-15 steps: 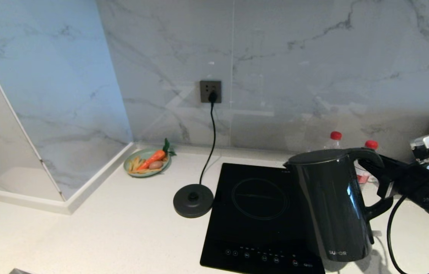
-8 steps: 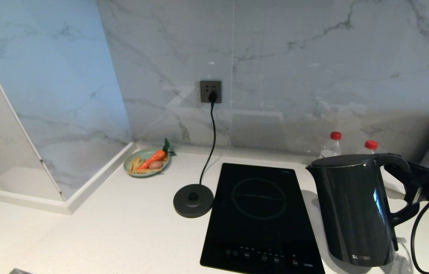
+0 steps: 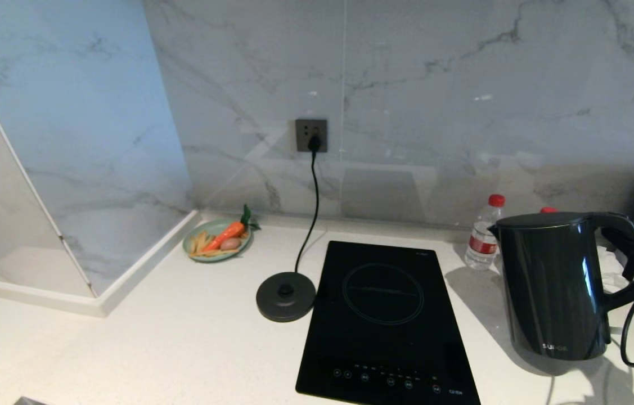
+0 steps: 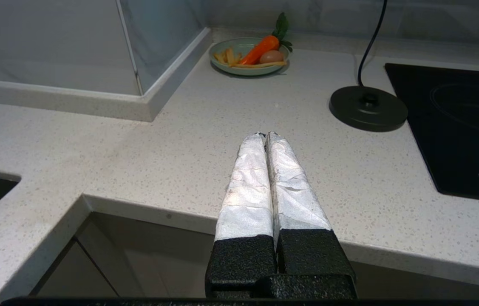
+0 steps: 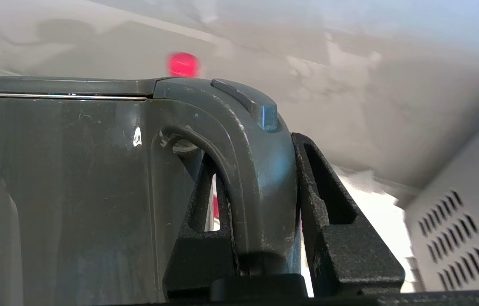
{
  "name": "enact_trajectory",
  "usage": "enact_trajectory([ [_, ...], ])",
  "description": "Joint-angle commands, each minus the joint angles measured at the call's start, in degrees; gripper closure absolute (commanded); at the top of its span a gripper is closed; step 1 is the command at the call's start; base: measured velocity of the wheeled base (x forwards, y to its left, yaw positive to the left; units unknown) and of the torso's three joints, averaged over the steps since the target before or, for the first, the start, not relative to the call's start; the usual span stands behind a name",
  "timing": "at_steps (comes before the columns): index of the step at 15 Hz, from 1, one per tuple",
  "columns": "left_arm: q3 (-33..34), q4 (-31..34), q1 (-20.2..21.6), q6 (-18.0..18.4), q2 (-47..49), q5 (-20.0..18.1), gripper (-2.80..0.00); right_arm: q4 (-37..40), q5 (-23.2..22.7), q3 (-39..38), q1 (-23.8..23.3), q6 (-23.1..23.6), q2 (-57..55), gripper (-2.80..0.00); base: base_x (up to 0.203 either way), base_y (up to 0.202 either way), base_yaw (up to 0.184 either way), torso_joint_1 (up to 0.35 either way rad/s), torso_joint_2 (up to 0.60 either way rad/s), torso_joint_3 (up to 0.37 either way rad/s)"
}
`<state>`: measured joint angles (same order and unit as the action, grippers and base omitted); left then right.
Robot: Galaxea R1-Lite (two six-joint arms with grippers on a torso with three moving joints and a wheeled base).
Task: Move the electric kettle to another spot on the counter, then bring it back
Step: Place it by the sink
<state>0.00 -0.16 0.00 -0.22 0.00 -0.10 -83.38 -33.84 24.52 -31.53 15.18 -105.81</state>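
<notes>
Right of cooktop [image 3: 385, 323] | electric kettle [image 3: 554, 284] upright | right gripper [image 5: 260, 212] clamped on its handle

Black cooktop panel [image 3: 387, 323] lies flat at centre, and just to its left sits the round base disc [image 3: 286, 296], its cord [image 3: 311, 208] running up to the wall socket [image 3: 311, 135]. Back left, a green plate [image 3: 217, 241] holds a carrot [image 3: 226, 234], an egg and fries. A red-capped bottle [image 3: 483, 236] stands by the marble wall.
</notes>
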Motion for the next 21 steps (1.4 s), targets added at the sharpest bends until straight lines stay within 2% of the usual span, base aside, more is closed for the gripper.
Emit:
enact_trajectory([
  [1, 0.2, 0.0, 0.0, 0.0, -0.1, 0.0, 0.0, -0.5, -0.3, 1.8, -1.7, 0.4, -3.4, 0.0, 0.0, 0.0, 0.0, 0.0, 0.0, 0.0],
  [5, 0.2, 0.0, 0.0, 0.0, -0.1, 0.0, 0.0, -0.7, -1.8, 3.3, -4.7, 1.8, -6.9, 0.0, 0.0, 0.0, 0.0, 0.0, 0.0, 0.0],
  [13, 0.2, 0.0, 0.0, 0.0, -0.1, 0.0, 0.0, -4.3, -4.1, -6.1, -4.9, 3.4, -6.0, 0.0, 0.0, 0.0, 0.0, 0.0, 0.0, 0.0],
  [16, 0.2, 0.0, 0.0, 0.0, -0.1, 0.0, 0.0, -4.3, -6.3, -9.8, -6.8, 4.4, -5.2, 0.0, 0.0, 0.0, 0.0, 0.0, 0.0, 0.0],
  [21, 0.2, 0.0, 0.0, 0.0, -0.1, 0.0, 0.0, -4.3, -6.4, -11.7, -10.1, 7.5, -5.6, 0.0, 0.0, 0.0, 0.0, 0.0, 0.0, 0.0],
])
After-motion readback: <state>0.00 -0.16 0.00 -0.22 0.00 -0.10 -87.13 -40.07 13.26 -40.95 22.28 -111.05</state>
